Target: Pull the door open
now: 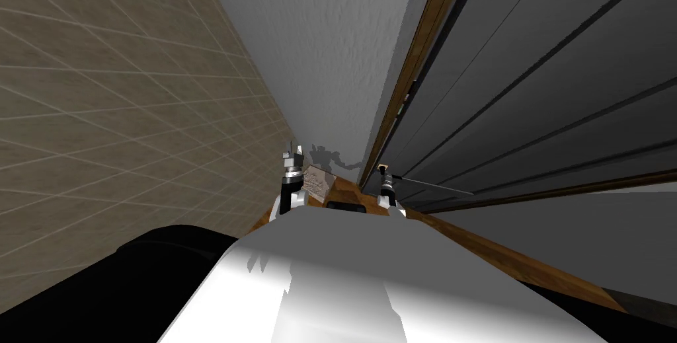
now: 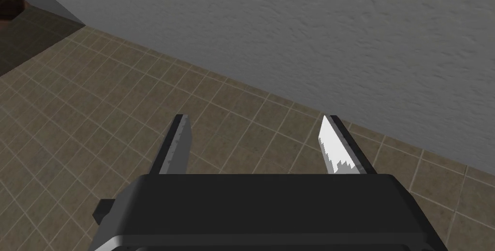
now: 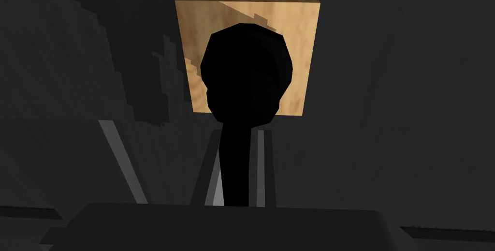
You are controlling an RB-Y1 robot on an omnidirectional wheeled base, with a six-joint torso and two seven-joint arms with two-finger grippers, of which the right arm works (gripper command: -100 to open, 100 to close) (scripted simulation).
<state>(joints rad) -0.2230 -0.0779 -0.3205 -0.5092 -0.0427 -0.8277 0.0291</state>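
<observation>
The dark grey door [image 1: 542, 81], flat with long grooved panels, takes up the right side of the head view and is cut off by the picture's edges. A rough, textured grey wall [image 1: 330, 48] stands beside it, with a tan tiled floor [image 2: 96, 117] meeting the wall's foot. A brown wooden frame [image 1: 423, 48] runs along the door's edge, between door and wall.

On the door face sits a square, light wood plate [image 3: 299, 45], partly in shadow. The black handle [image 3: 244, 83] covers its middle: a rounded boss with a narrow stem, so dark that no surface detail shows.

The right gripper [image 3: 239, 137] is clenched on that stem, a finger pressing each side. The left gripper [image 2: 255, 117] hangs released over the tiles near the wall, fingers spread wide.
</observation>
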